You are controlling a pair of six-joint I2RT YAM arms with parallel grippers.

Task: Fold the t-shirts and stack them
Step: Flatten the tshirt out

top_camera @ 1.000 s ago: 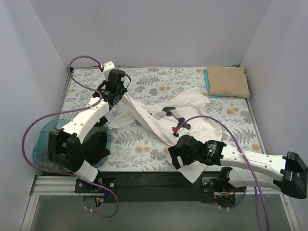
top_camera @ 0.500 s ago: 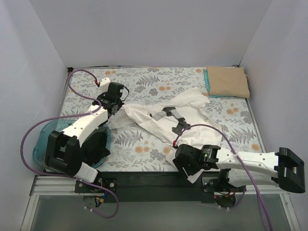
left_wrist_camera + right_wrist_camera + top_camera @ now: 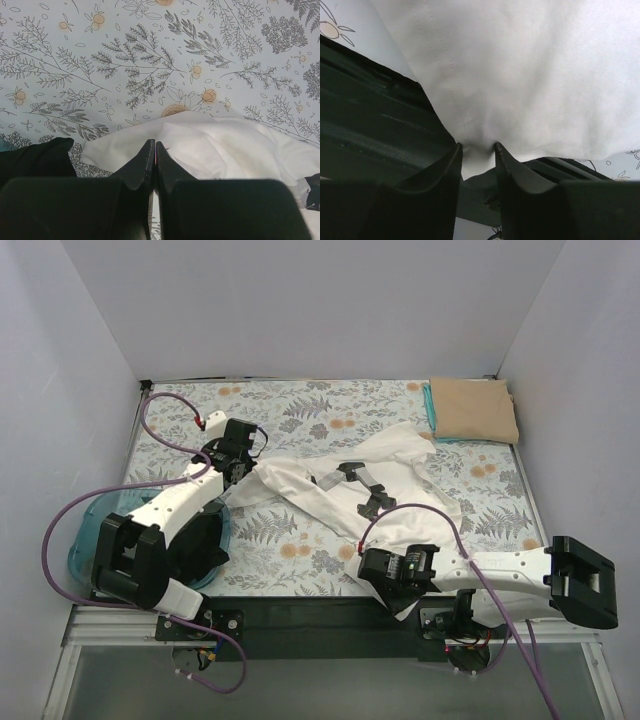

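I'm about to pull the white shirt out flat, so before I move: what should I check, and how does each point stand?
1. Left gripper pinching white t-shirt: ok, fingers closed on its edge.
2. Right gripper pinching it: ok, cloth bunched between fingers.
3. Shirt wholly on table: not ok, near hem hangs over the edge.
4. Shirt flat: not ok, twisted and creased.
5. Purple cable clear of cloth: cannot tell.

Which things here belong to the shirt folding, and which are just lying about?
Job: white printed shirt; folded tan shirt; teal shirt under it; dark clothes in the plastic basket.
Lying about: plastic basket; floral table cover.
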